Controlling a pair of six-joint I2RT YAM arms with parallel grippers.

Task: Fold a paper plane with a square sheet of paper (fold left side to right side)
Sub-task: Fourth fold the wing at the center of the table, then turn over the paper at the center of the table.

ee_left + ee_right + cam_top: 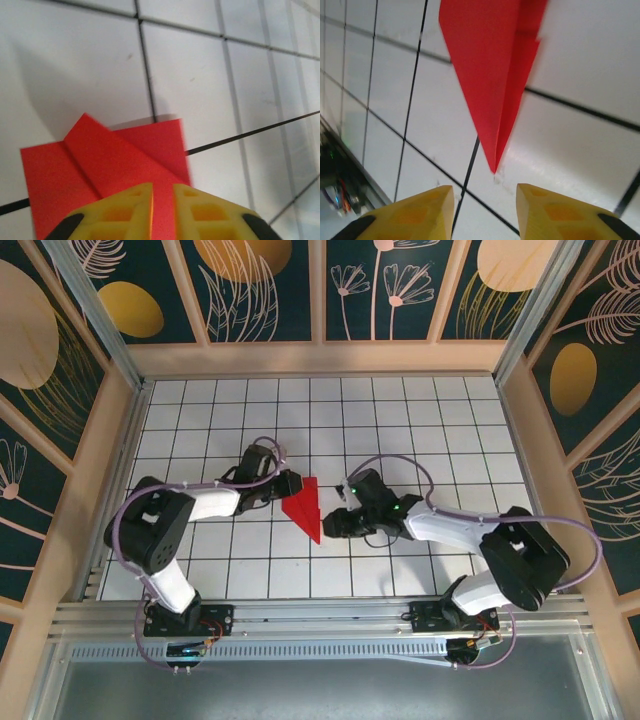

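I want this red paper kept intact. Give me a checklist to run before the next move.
1. The right gripper is open and empty: ok.
2. Tip of the red paper clear of the right gripper: ok.
3. The left gripper free of the paper: cannot tell; red shows in its narrow gap.
4. Paper lying on the table between both grippers: ok.
5. Flaps pressed flat: cannot tell.

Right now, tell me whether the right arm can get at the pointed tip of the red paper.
Probably yes. The right gripper stands open, aimed at the tip of the red paper, with bare table between them and nothing in its way.
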